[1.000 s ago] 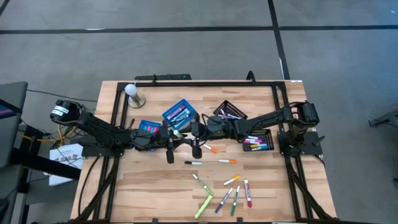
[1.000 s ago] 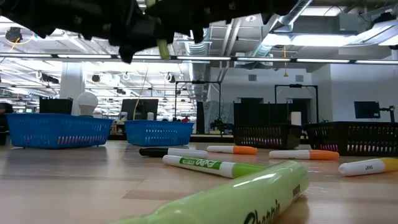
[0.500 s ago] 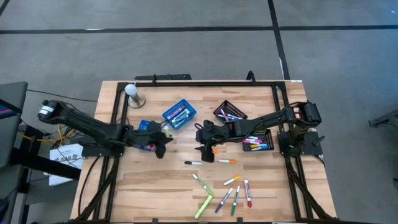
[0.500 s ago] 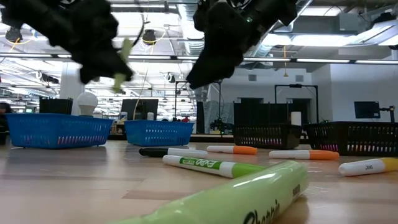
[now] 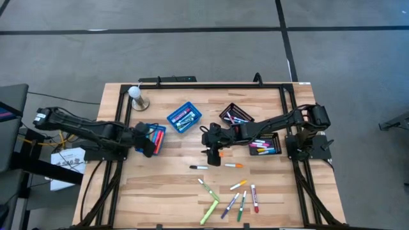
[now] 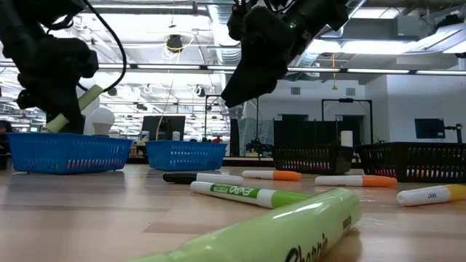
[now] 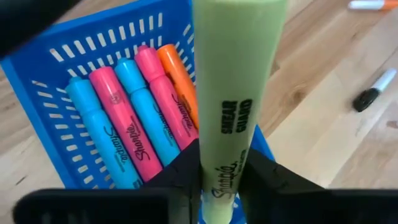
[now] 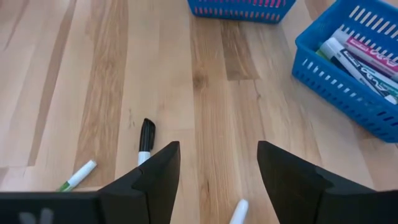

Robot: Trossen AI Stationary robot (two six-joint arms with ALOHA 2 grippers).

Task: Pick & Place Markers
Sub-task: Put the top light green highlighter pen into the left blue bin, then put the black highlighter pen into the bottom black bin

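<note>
My left gripper is shut on a light green marker, a fat highlighter, just above the left blue basket. Blue, pink and orange highlighters lie side by side in that basket. My right gripper hangs open over the table's middle, touching nothing. A black-capped marker and an orange one lie on the wood below it. Several more markers lie scattered near the front edge. My left gripper pinches the green marker's barrel near its rear end between its two fingers. The marker runs across the fingers. It is lifted clear and slants down over the blue basket.
A second blue basket with markers stands at the far middle. Two black mesh baskets stand under my right arm. A white bulb on a round base stands at the far left. Bare wood lies at the near left.
My left gripper has gone from the table's middle, beside my right gripper, toward the left edge with the green marker, and has tipped downward over the left blue basket. My right gripper has tipped its fingers down toward the table and then kept still.
</note>
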